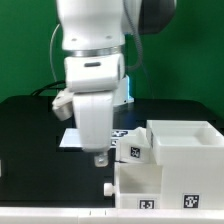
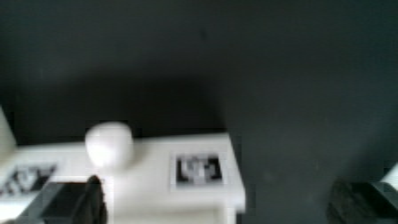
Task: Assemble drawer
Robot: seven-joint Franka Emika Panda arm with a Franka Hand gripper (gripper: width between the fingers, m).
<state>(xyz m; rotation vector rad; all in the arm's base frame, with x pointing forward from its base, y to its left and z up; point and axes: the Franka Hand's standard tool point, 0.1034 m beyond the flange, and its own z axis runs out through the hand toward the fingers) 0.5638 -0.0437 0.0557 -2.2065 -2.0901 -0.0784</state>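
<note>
The white drawer kit stands at the exterior view's right. An open-top tray point(image 1: 182, 140) with a tag sits at the back. A lower white piece point(image 1: 165, 190) with tags is in front of it, and a small knob point(image 1: 108, 187) sticks out of its side. My gripper point(image 1: 100, 156) hangs just above that knob. In the wrist view the white piece point(image 2: 169, 180) with its knob point(image 2: 111, 146) and a tag point(image 2: 199, 168) lies below the gripper point(image 2: 228, 205). The jaws are wide apart, with the piece close to one finger point(image 2: 71, 200). The gripper is open and holds nothing.
The marker board point(image 1: 72, 138) lies on the black table point(image 1: 30, 150) behind the arm, partly hidden by it. A green wall is at the back. A white strip runs along the table's front edge point(image 1: 50, 217).
</note>
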